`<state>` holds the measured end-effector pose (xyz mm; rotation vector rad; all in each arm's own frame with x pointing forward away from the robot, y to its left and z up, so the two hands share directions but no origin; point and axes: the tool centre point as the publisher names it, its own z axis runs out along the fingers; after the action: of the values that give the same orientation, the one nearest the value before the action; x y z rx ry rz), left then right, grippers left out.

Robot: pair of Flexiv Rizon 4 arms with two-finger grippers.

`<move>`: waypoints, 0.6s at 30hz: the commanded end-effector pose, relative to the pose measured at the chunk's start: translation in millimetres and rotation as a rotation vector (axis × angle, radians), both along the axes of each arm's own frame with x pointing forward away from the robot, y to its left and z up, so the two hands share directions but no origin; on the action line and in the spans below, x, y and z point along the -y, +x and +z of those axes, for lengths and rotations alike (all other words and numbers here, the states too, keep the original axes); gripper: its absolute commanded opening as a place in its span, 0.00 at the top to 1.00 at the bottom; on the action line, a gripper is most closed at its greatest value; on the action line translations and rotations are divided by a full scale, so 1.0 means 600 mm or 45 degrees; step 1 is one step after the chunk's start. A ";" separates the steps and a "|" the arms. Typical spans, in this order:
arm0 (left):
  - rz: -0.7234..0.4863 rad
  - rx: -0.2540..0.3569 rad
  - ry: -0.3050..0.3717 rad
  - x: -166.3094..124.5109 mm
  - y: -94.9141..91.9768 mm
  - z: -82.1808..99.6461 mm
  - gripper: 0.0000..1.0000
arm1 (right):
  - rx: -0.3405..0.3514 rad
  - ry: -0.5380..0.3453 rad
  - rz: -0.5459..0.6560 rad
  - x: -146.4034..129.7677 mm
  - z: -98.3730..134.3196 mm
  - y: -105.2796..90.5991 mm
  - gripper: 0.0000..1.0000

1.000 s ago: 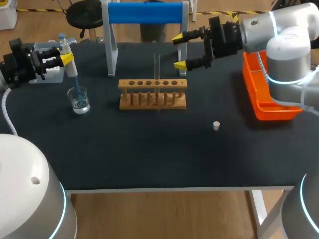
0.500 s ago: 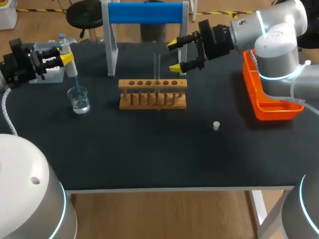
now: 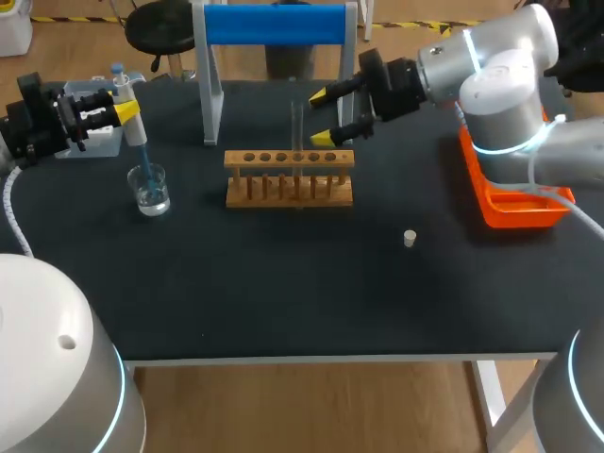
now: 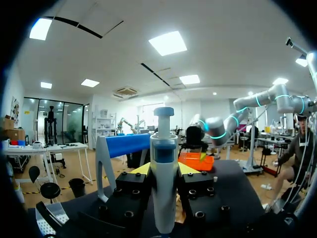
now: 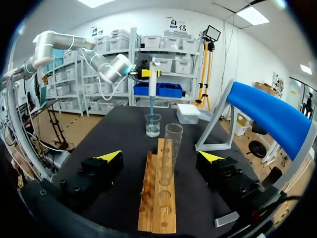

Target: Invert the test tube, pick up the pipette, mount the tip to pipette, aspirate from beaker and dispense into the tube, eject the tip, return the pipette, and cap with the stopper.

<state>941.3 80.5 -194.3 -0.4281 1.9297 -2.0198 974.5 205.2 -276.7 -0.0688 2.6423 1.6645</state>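
1. The left pincer (image 3: 125,106) is clamped on the pipette (image 3: 123,90) and holds it upright at the left of the tabletop (image 3: 283,283). In the left wrist view, the pipette body stands between the two fingers.
2. A blue tip (image 3: 142,156) is on the pipette, and its lower end dips into the beaker (image 3: 150,189), which holds a little clear liquid. I judge that pick-up and tip mounting are done and drawing liquid is the step in hand. I cannot tell whether any liquid is inside the tip.
3. The right pincer (image 5: 161,157) is open with nothing in it. Its fingers are spread wide at the right end of the rack (image 3: 289,177).
4. The test tube (image 5: 172,144) stands upright in the rack, mouth up, ahead of that pincer and in line with the gap between its fingers. Neither finger touches it. It looks empty, so I take the inverting as done and the filling as not.
5. The stopper (image 3: 410,238) lies alone on the tabletop, in front of the rack and to its right, well apart from the tube. Capping is not done.
6. Left to do, by my reading: dispense into the tube, eject the tip, return the pipette and cap the tube.
7. Count: two pincers, one pipette, one tip, one beaker, one test tube, one rack, one stopper, one orange tray (image 3: 510,203) and one blue-topped stand (image 3: 274,24).
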 end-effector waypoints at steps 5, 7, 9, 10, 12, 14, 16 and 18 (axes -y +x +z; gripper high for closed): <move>-0.005 0.000 -0.001 -0.002 0.000 0.001 1.00 | -0.012 -0.019 0.008 -0.024 -0.018 0.018 0.00; -0.005 0.000 -0.001 -0.002 0.000 0.001 1.00 | -0.010 -0.022 0.004 -0.027 -0.019 0.019 0.00; -0.005 0.000 -0.001 -0.002 0.000 0.001 1.00 | -0.005 -0.024 -0.005 -0.029 -0.019 0.019 0.00; -0.005 0.000 -0.001 -0.002 0.000 0.001 1.00 | -0.004 -0.024 -0.008 -0.030 -0.019 0.019 0.00; -0.005 0.000 -0.001 -0.002 0.000 0.001 1.00 | 0.000 -0.027 -0.014 -0.032 -0.019 0.018 0.00; -0.005 0.000 -0.001 -0.002 0.000 0.001 1.00 | 0.006 -0.035 -0.017 -0.034 -0.019 0.017 0.00; -0.005 0.000 -0.001 -0.002 0.000 0.001 1.00 | 0.015 -0.044 -0.023 -0.036 -0.020 0.015 0.00; -0.005 0.000 -0.001 -0.002 0.000 0.001 1.00 | 0.025 -0.058 -0.029 -0.039 -0.020 0.014 0.00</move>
<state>941.3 80.5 -194.3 -0.4281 1.9297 -2.0197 986.5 225.1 -290.2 -0.0655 2.6556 1.6043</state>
